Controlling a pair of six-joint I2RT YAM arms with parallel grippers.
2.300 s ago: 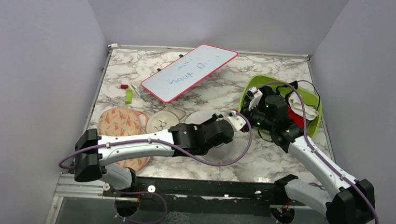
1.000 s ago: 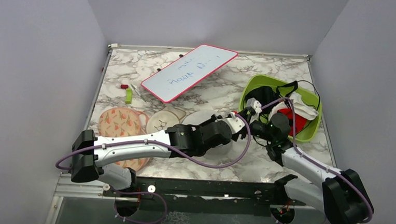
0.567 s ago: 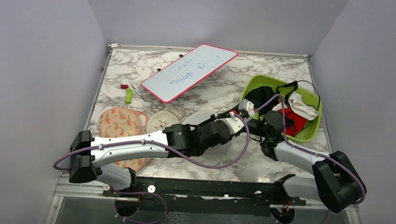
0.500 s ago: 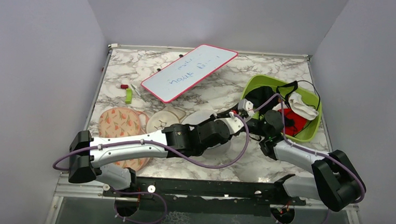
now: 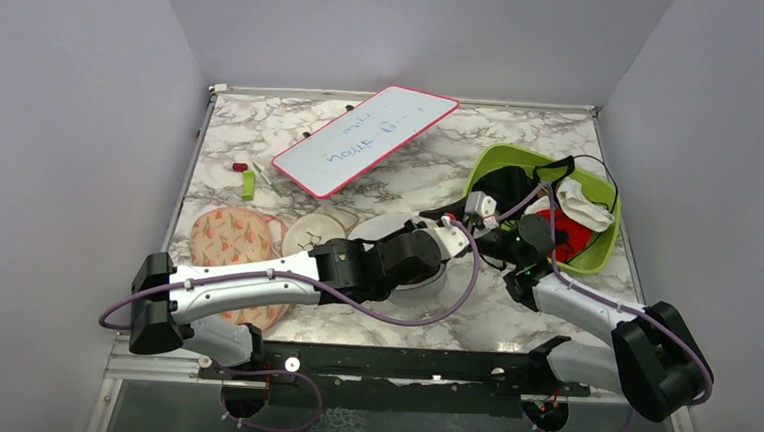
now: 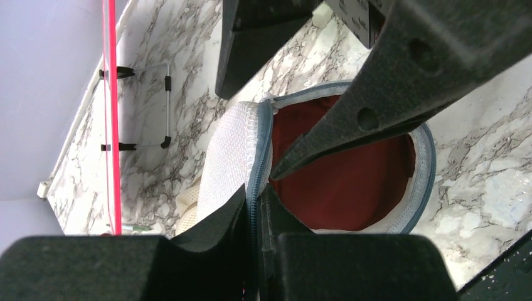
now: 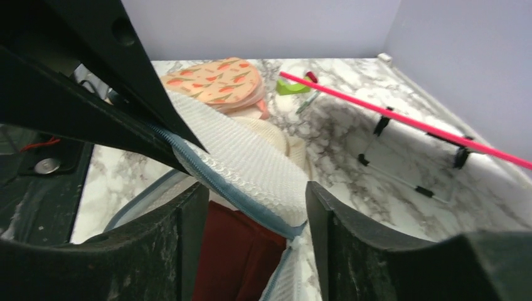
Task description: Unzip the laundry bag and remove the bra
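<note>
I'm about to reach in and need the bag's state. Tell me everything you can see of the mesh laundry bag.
The laundry bag is round and made of white mesh, edged with a blue-grey zip. It lies on the marble table. The zip is open and the round face flap stands lifted on edge. The left hand is shut on the flap's zip edge, and the right hand is open, its fingers straddling the flap. The dark red bra fills the opening.
</note>
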